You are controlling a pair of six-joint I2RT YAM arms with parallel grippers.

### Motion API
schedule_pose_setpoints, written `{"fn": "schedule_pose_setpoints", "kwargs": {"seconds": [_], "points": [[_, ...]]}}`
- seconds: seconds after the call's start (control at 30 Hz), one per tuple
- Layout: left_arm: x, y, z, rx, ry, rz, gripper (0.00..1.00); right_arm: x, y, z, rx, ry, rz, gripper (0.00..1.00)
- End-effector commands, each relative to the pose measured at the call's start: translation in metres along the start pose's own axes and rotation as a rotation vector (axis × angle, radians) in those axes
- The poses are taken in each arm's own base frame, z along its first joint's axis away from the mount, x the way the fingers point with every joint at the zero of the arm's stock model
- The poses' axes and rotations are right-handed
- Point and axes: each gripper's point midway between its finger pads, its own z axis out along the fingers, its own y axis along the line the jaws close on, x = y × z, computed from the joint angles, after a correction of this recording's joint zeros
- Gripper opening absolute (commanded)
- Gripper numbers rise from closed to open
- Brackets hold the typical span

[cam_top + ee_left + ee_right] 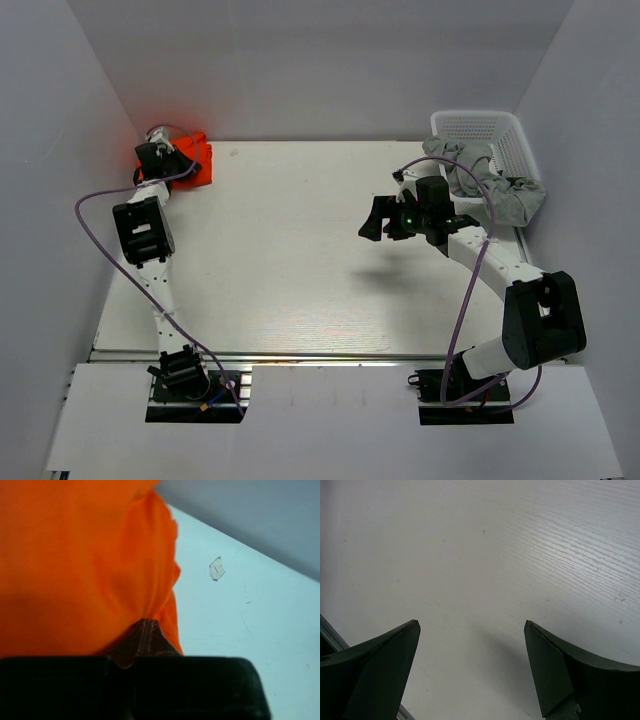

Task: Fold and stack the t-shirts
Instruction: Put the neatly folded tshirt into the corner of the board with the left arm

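The orange-red t-shirt (194,160) lies folded in the far left corner of the table. My left gripper (160,152) is on it. In the left wrist view the fingers meet tip to tip (147,624), and the folds of the orange cloth (75,555) run into the tips. Pale grey t-shirts (492,187) are heaped in the basket and hang over its near rim. My right gripper (384,222) hovers open and empty above the bare table, left of the basket. In the right wrist view its gripper (472,630) has only the tabletop between the fingers.
The white lattice basket (482,124) stands at the far right corner. Grey walls enclose the table on the left, back and right. A small scrap of clear tape (216,568) sits on the table beside the orange shirt. A metal rail (300,357) runs along the near edge.
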Motion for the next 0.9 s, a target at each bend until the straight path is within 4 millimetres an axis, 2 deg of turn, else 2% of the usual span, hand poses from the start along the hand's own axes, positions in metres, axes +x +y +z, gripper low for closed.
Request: {"fn": "schedule_pose_setpoints", "kwargs": {"seconds": [0.0, 0.03, 0.13, 0.17, 0.23, 0.27, 0.37, 0.4, 0.5, 0.67, 0.73, 0.77, 0.8, 0.83, 0.87], "points": [[-0.011, -0.019, -0.002, 0.12, -0.068, -0.162, 0.0, -0.014, 0.004, -0.004, -0.004, -0.038, -0.024, 0.9], [-0.001, -0.015, -0.005, 0.129, -0.05, -0.197, 0.0, -0.016, 0.003, -0.005, 0.001, -0.044, -0.027, 0.9], [0.013, -0.017, -0.009, 0.144, -0.007, -0.225, 0.0, -0.02, 0.003, -0.006, 0.008, -0.049, -0.041, 0.9], [0.025, -0.015, -0.012, 0.134, 0.011, -0.239, 0.0, -0.022, 0.004, -0.006, 0.006, -0.049, -0.044, 0.9], [0.029, -0.014, -0.02, 0.137, 0.015, -0.245, 0.0, -0.022, 0.004, -0.005, -0.003, -0.049, -0.046, 0.9], [0.037, -0.015, -0.024, 0.142, 0.028, -0.251, 0.0, -0.022, 0.006, -0.004, -0.014, -0.044, -0.045, 0.9], [0.041, -0.018, -0.027, 0.149, 0.046, -0.27, 0.0, -0.021, 0.008, -0.003, -0.024, -0.041, -0.047, 0.9], [0.038, -0.025, -0.028, 0.186, 0.055, -0.262, 0.0, -0.022, 0.008, -0.004, -0.024, -0.043, -0.049, 0.9], [0.046, -0.02, -0.029, 0.16, 0.079, -0.267, 0.0, -0.022, 0.009, -0.007, -0.022, -0.055, -0.051, 0.9], [0.018, -0.026, -0.037, 0.124, 0.022, -0.211, 0.0, -0.02, 0.009, -0.012, -0.016, -0.063, -0.055, 0.9], [-0.002, -0.034, -0.039, 0.138, -0.008, -0.189, 0.0, -0.021, 0.012, -0.013, -0.03, -0.067, -0.058, 0.9], [-0.021, -0.041, -0.04, 0.144, -0.022, -0.167, 0.05, -0.019, 0.016, -0.013, -0.052, -0.061, -0.059, 0.9], [-0.03, -0.045, -0.041, 0.156, -0.026, -0.149, 0.11, -0.02, 0.019, -0.014, -0.06, -0.065, -0.064, 0.9], [-0.047, -0.055, -0.046, 0.169, -0.055, -0.126, 0.19, -0.022, 0.021, -0.015, -0.07, -0.082, -0.074, 0.9], [-0.064, -0.066, -0.051, 0.197, -0.088, -0.095, 0.49, -0.022, 0.023, -0.016, -0.082, -0.081, -0.07, 0.9]]}}
